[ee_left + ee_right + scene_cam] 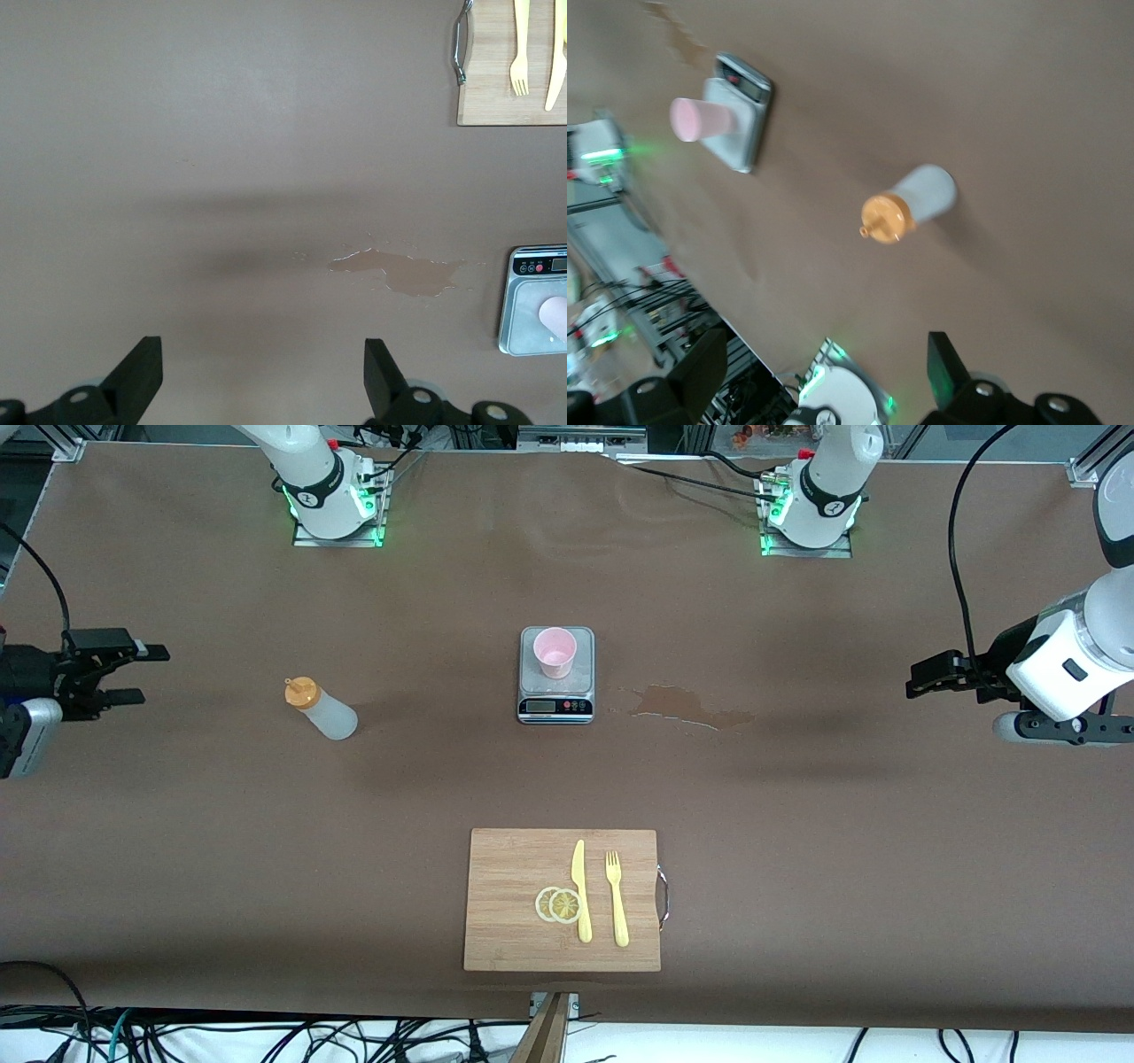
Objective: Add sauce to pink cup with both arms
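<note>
The sauce bottle (321,708), whitish with an orange cap, stands on the brown table toward the right arm's end; it also shows in the right wrist view (912,205). The pink cup (555,652) sits on a small grey kitchen scale (555,695) at mid-table, and both show in the right wrist view, cup (700,119) and scale (749,111). My right gripper (146,674) hangs open at the table's edge, well apart from the bottle, with nothing between its fingers (830,350). My left gripper (921,677) is open and empty (263,354) over the left arm's end, where the cup's edge (556,317) is just visible.
A wooden cutting board (505,886) lies near the front camera, carrying a yellow knife (580,890), a yellow fork (617,899) and two lemon slices (558,904). A dark wet stain (691,707) spreads beside the scale toward the left arm's end.
</note>
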Controlling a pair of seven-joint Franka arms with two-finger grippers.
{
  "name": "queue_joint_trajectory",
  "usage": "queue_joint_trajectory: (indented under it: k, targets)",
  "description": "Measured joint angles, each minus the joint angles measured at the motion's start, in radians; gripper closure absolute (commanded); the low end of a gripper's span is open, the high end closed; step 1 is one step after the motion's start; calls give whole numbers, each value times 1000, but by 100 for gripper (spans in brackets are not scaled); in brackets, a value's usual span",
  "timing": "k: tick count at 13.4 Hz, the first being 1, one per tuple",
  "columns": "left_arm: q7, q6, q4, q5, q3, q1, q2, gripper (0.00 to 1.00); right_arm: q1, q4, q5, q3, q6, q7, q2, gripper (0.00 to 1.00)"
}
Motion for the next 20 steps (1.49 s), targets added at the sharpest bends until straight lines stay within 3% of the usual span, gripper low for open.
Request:
queue_joint_trajectory:
  k: [2, 4, 8, 11, 13, 20]
  targets:
    - [0, 0, 0, 0, 0, 0, 0, 0, -33, -49, -205, 159, 72, 150, -95, 0]
    - [0, 0, 0, 0, -1, 0, 1, 0, -91, -185, -344, 305, 187, 277, -203, 0]
    - [0, 0, 0, 0, -3, 0, 3, 0, -174, -494, -486, 458, 420, 477, -395, 0]
    - [0, 0, 4, 0, -3, 0, 3, 0, -178, -661, -507, 490, 582, 537, -482, 0]
    - [0, 0, 6, 0, -3, 0, 3, 0, -194, -695, -507, 490, 673, 540, -497, 0]
    - [0, 0, 11, 0, -3, 0, 3, 0, -206, -631, -450, 491, 579, 635, -540, 0]
